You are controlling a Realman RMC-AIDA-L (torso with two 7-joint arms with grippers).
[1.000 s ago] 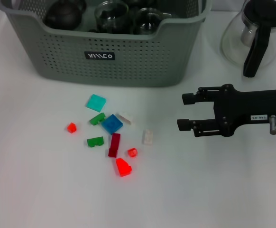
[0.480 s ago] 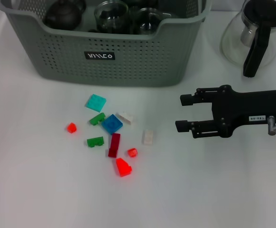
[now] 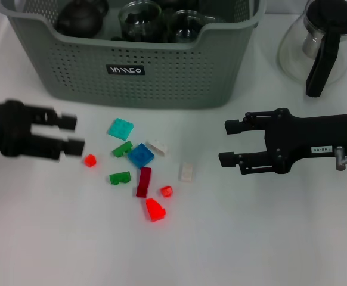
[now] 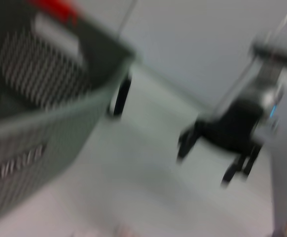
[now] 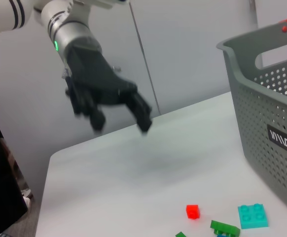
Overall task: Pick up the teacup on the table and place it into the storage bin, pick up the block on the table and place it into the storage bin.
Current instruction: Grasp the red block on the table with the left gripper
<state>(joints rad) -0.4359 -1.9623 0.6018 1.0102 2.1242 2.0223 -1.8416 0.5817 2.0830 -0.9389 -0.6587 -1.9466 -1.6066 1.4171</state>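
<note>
The grey-green storage bin (image 3: 143, 65) stands at the back, with a dark teapot (image 3: 78, 18) and two glass cups (image 3: 139, 16) inside it. No teacup shows on the table itself. Several small blocks lie in front of the bin, among them a small red block (image 3: 90, 159), a teal one (image 3: 120, 128) and a blue one (image 3: 141, 155). My left gripper (image 3: 72, 133) is open, well above the table just left of the small red block. My right gripper (image 3: 229, 143) is open too, to the right of a white block (image 3: 186, 171). The right wrist view shows the left gripper (image 5: 121, 121) beyond the red block (image 5: 193, 211).
A glass teapot with a black handle (image 3: 319, 42) stands at the back right, behind my right arm. In the blurred left wrist view the bin wall (image 4: 45, 123) fills one side and the right gripper (image 4: 207, 158) hangs farther off. White table surrounds the blocks.
My left gripper has come into view from the left and now sits beside the small red block. The right gripper has crept slightly left. The blocks have not moved.
</note>
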